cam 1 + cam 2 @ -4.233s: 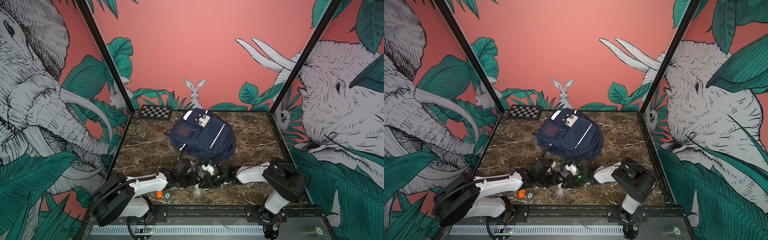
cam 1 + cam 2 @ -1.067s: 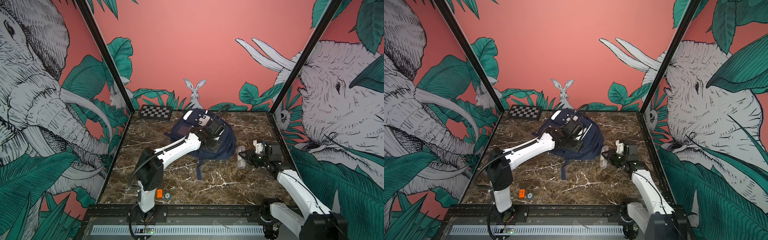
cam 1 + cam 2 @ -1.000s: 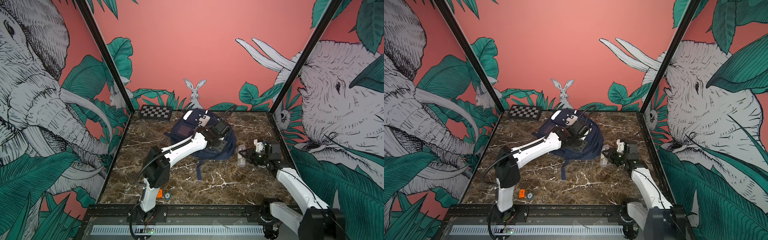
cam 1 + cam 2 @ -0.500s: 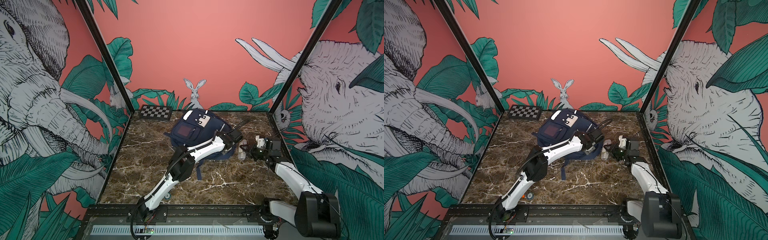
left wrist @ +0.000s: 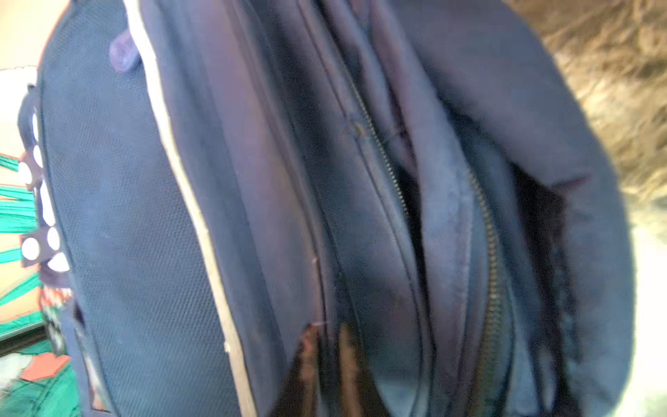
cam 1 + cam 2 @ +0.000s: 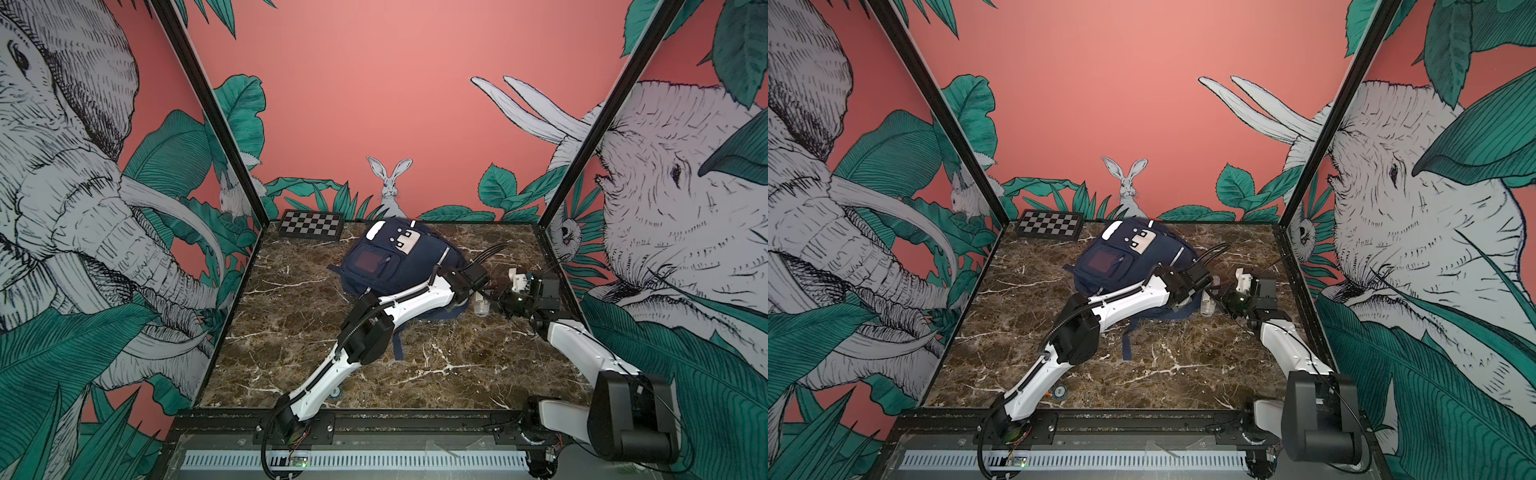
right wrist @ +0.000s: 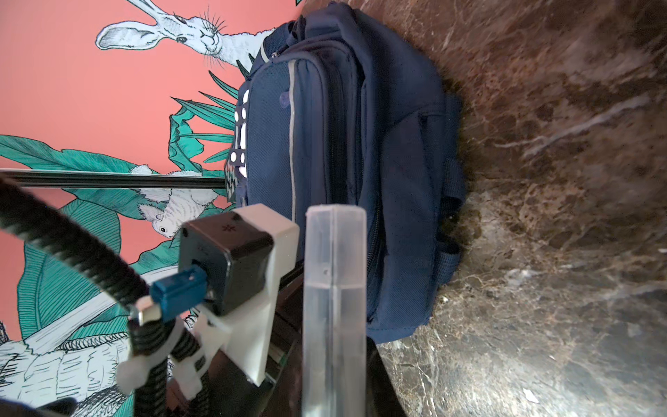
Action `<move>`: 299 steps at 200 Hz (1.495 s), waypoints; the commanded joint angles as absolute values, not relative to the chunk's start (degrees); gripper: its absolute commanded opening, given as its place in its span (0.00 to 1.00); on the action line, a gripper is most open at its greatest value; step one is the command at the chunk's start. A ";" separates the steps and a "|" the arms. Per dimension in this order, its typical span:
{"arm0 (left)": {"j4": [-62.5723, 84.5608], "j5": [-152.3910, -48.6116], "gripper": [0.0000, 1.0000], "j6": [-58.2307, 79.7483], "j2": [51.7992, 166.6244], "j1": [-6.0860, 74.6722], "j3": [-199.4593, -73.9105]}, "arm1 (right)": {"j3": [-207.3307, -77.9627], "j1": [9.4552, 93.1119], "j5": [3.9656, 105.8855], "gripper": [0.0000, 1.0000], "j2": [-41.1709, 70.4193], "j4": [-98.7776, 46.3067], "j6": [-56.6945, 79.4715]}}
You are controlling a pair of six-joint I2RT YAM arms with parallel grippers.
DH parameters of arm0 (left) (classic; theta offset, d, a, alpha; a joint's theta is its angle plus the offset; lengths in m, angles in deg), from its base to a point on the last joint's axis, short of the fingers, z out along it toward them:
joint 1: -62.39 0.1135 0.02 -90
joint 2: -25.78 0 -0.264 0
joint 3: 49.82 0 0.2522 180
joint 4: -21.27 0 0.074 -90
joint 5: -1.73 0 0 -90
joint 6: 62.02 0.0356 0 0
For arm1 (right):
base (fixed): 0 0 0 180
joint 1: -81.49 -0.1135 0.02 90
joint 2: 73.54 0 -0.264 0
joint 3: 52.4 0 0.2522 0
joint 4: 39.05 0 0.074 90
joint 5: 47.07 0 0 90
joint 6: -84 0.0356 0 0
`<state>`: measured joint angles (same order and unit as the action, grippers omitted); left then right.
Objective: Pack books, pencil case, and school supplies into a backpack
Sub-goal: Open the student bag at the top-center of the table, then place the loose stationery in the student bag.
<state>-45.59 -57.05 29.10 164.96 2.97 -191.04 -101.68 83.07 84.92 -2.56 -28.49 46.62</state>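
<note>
The marble counter (image 6: 291, 332) carries the backpack (image 6: 399, 266) near its far edge, about midway along it and somewhat toward the right edge. In both top views the backpack lies flat with its front pocket facing up. Its long axis runs from the far edge toward the near right corner, and the end with the white dotted patch points at the far edge. A loose strap (image 6: 398, 349) trails from it toward the near edge.

The left arm (image 6: 407, 299) reaches from the near edge diagonally across the counter and covers the backpack's near right part. The right arm (image 6: 582, 349) comes up along the right edge. A chessboard (image 6: 311, 224) lies in the far left corner, apart from the backpack.

The left gripper (image 5: 326, 343) is clenched, its tips close together at a fold beside the backpack's zip. Blur hides whether fabric is pinched.

The right gripper (image 6: 496, 301) grasps a translucent case (image 7: 334, 289), which sits just beside the backpack's right side, with the left wrist close against it.

A small round thing (image 6: 1060, 390) lies at the near edge, under the left arm.
</note>
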 commanded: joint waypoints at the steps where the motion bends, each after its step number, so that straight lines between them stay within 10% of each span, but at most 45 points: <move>1: -46.13 -55.92 0.00 29.44 159.55 3.94 -190.24 | -102.48 83.27 86.43 0.00 -1.65 -33.19 47.52; 222: -36.48 -64.90 0.00 24.31 137.27 6.03 -173.70 | -124.83 61.94 72.37 0.00 41.03 -77.08 79.73; 299: -32.73 -69.43 0.00 22.36 132.96 10.18 -167.31 | -122.68 57.93 69.30 0.65 33.45 -59.10 68.82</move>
<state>-35.12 -67.58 23.44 137.26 9.71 -168.75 -124.66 58.48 70.15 40.45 -69.34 76.85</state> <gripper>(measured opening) 0.072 0.571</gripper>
